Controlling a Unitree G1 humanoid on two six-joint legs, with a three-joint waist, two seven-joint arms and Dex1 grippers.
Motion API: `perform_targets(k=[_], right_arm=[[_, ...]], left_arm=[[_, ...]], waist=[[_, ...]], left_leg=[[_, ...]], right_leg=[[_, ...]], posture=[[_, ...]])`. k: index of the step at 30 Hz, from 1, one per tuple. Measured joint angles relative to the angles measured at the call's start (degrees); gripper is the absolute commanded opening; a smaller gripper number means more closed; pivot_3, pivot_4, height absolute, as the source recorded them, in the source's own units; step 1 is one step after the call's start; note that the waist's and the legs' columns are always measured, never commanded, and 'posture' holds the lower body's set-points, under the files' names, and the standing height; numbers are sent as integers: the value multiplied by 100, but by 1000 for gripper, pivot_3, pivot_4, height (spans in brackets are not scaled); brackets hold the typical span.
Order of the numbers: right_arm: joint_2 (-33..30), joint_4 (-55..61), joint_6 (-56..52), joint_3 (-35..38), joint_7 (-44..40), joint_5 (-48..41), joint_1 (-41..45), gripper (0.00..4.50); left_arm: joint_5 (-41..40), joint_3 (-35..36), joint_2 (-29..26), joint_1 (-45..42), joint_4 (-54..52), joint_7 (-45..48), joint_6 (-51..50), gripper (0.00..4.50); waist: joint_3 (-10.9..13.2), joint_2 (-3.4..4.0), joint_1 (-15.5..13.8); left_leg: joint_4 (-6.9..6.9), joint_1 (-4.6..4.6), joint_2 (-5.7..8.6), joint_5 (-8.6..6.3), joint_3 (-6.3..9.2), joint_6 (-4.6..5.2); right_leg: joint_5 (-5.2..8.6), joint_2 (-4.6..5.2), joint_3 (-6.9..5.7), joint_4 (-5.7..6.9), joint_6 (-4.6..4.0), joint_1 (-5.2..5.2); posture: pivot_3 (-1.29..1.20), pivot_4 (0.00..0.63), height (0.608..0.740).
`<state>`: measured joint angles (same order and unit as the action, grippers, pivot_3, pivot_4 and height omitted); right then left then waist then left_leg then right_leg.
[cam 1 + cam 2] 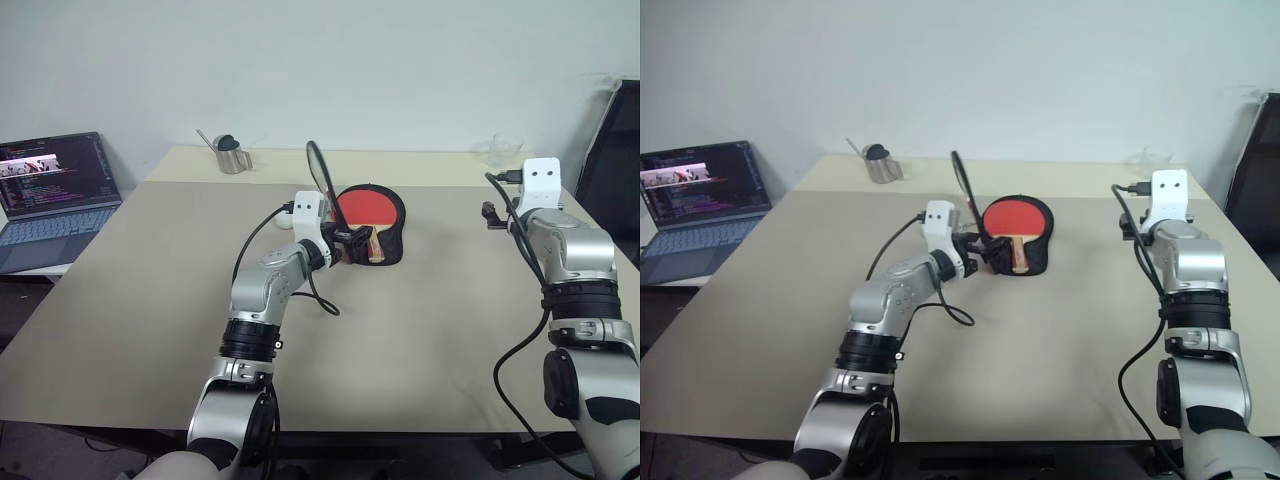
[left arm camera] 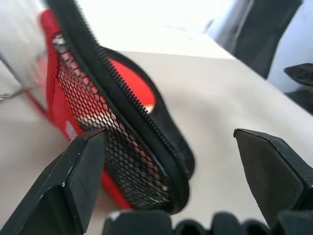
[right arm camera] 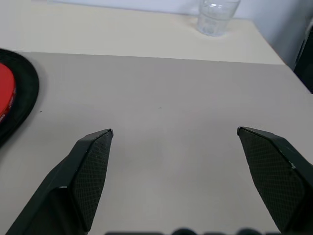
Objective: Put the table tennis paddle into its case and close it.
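Observation:
The table tennis paddle [image 1: 368, 207] lies red face up inside the open black case [image 1: 399, 232] at the middle of the table, its handle pointing toward me. The case's mesh lid [image 2: 105, 127] stands raised on edge. My left gripper [image 2: 168, 133] is open at the handle end of the case. The raised lid rises between its fingers, close against one finger [image 2: 83, 166]; I cannot tell whether they touch. My right gripper [image 3: 174, 131] hangs open over bare table to the right of the case, holding nothing. The case's black rim [image 3: 27, 93] shows at the edge of the right wrist view.
A metal cup [image 1: 232, 155] stands at the table's back left and a clear glass [image 1: 505, 150] at the back right. An open laptop [image 1: 55, 190] sits on a lower surface to the left. A dark chair [image 1: 612, 165] stands by the right edge.

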<state>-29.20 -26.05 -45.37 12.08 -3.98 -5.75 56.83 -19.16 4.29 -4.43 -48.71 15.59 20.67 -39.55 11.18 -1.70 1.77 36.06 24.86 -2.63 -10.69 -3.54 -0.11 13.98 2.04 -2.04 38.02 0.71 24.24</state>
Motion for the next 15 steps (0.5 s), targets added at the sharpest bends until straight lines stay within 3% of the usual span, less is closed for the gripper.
perform_targets(k=[15], right_arm=[[-159,643,-338,191,56,-3,-208,4485]], left_arm=[[17,-307,276,109,-3,13,-132,4483]], waist=[[0,0,-8]], left_leg=[[0,0,0,0,1,0]], right_leg=[[1,0,0,0,1,0]], posture=[[0,150,740]])
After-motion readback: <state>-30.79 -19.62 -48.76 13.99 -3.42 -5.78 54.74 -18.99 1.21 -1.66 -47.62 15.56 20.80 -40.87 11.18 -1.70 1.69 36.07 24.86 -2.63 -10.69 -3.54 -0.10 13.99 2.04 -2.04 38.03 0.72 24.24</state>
